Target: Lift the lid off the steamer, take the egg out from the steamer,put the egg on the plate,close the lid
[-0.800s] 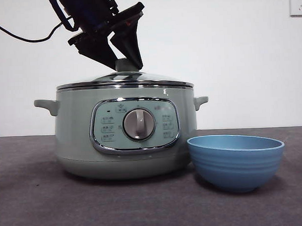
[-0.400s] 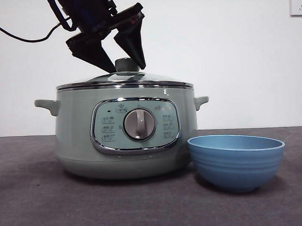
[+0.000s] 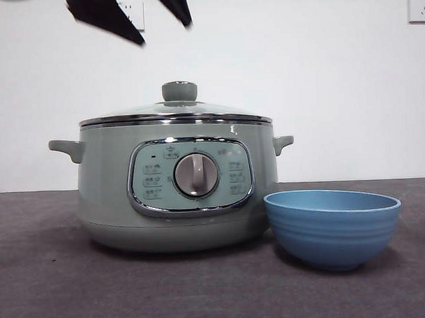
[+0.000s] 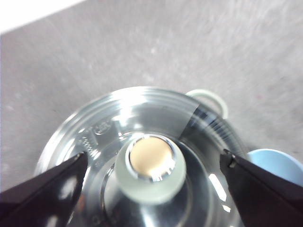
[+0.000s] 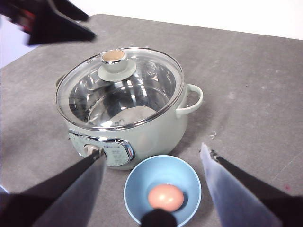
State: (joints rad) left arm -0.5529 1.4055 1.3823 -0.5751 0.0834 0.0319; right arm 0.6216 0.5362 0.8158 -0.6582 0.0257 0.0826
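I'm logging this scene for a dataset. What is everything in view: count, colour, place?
Steamer: one, pale sage green, on the table's left half.
Lid: one, clear glass with green knob, seated on the steamer.
Bowl: one, blue, right of the steamer.
Egg: one, pinkish tan, inside the bowl.
Table: one, dark grey.
Wall sockets: two, white.
Left tool: black, open, above the lid's knob.
Right tool: black, open, outside the front view.
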